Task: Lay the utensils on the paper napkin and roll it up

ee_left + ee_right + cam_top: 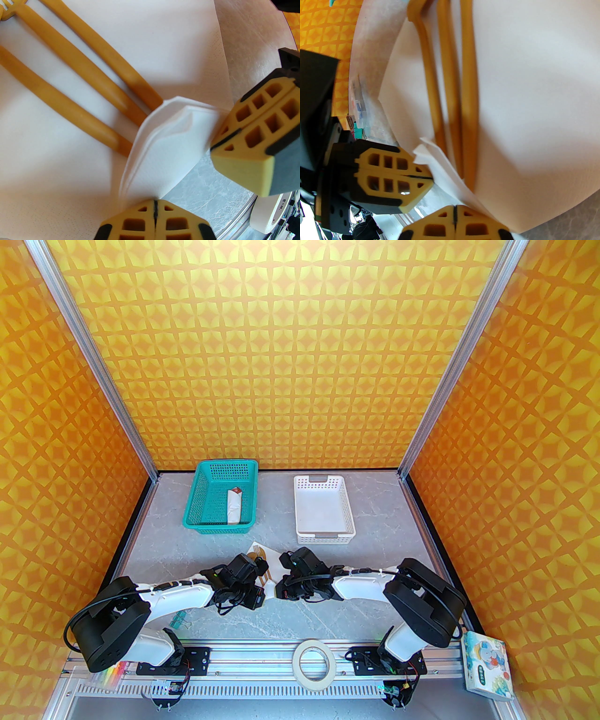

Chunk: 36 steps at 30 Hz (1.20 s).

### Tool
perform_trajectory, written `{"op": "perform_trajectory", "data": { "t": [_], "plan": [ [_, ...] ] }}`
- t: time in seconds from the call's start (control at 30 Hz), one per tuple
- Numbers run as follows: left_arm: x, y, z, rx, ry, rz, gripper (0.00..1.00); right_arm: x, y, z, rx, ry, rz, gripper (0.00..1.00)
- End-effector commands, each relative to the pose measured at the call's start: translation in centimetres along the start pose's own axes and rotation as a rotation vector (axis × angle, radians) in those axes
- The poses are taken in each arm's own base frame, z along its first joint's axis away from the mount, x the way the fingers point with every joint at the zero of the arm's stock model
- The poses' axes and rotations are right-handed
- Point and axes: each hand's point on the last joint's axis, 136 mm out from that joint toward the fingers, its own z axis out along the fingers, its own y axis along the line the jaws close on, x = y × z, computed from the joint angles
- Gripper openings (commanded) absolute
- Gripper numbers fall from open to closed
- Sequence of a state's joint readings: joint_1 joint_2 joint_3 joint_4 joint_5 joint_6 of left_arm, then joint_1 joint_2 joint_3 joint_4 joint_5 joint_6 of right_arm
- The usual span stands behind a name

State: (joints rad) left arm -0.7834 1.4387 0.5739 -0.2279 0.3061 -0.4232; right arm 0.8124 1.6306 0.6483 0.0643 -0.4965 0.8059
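- On the table (375, 502), close in front of my bases, the napkin (164, 35) lies spread with its near corner folded up. The sheet is thin, so if my arms pull unevenly it could tear or skid instead of rolling.
- On the napkin the utensils (70, 61) lie side by side, their handle ends just under the lifted fold. They are loose, so a quick or slanted roll could spread them or push them out the open end.
- My left gripper (154, 206) and right gripper (454, 218) are both closed tight, each pinching that folded corner. They sit close together, so they could bump or lose the paper.
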Motion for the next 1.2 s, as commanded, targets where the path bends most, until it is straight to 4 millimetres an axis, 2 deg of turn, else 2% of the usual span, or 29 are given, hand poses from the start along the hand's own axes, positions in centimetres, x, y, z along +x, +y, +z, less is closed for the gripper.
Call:
{"op": "perform_trajectory", "data": {
  "t": [0.0, 0.53, 1.17],
  "plan": [
    [1.1, 1.4, 0.2, -0.050, 0.020, -0.027, 0.00, -0.3, 0.1, 0.5, 0.009, 0.000, -0.017, 0.00],
    [1.8, 2.1, 0.3, -0.075, 0.032, -0.056, 0.00, 0.0, -2.1, 0.3, 0.125, 0.003, 0.002, 0.00],
    [2.1, 2.3, 0.4, -0.079, 0.037, -0.056, 0.00, 0.0, -3.2, -1.0, 0.227, 0.001, -0.031, 0.00]
  ]
}}
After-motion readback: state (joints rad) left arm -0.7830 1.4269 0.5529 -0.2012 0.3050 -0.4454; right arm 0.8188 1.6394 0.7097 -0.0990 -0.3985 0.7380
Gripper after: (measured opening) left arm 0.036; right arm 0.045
